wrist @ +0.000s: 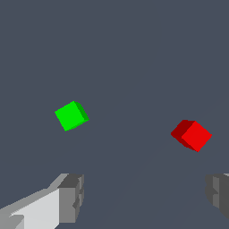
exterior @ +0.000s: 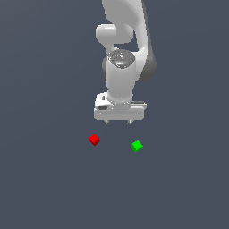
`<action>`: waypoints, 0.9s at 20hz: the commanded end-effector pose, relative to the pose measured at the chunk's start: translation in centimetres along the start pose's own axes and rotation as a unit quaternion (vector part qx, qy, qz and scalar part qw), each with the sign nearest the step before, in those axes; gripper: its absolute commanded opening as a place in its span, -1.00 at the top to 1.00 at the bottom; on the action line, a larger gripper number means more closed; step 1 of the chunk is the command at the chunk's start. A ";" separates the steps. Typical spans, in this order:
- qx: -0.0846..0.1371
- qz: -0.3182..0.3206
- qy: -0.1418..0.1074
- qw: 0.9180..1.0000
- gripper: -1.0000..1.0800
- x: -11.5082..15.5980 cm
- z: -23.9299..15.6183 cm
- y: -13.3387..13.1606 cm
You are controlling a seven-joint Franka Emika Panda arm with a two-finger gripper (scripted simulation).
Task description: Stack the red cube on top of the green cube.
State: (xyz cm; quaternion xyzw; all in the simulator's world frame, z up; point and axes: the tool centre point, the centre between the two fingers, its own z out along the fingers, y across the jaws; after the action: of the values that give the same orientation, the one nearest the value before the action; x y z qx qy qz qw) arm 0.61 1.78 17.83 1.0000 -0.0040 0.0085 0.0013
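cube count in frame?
2. The red cube lies on the exterior view's left, the green cube on its right, apart on the floor. The open gripper holds nothing; none appear hidden.

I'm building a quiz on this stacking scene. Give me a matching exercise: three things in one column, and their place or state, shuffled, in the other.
Column 1:
1. red cube
2. green cube
3. gripper

Column 2:
A. open, holding nothing, above the floor
B. on the floor, toward the exterior view's right
C. on the floor, toward the exterior view's left

Pairs: 1-C, 2-B, 3-A
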 end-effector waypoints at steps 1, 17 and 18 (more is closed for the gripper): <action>0.000 0.000 0.000 1.000 -0.92 0.0 0.0 0.0; -0.002 0.140 -0.003 0.990 -0.92 1.5 4.3 4.9; -0.002 0.159 -0.004 0.987 -0.92 1.6 4.9 5.6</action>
State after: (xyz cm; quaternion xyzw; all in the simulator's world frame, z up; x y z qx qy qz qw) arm 2.11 -2.83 13.85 0.9907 -0.1359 0.0059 0.0016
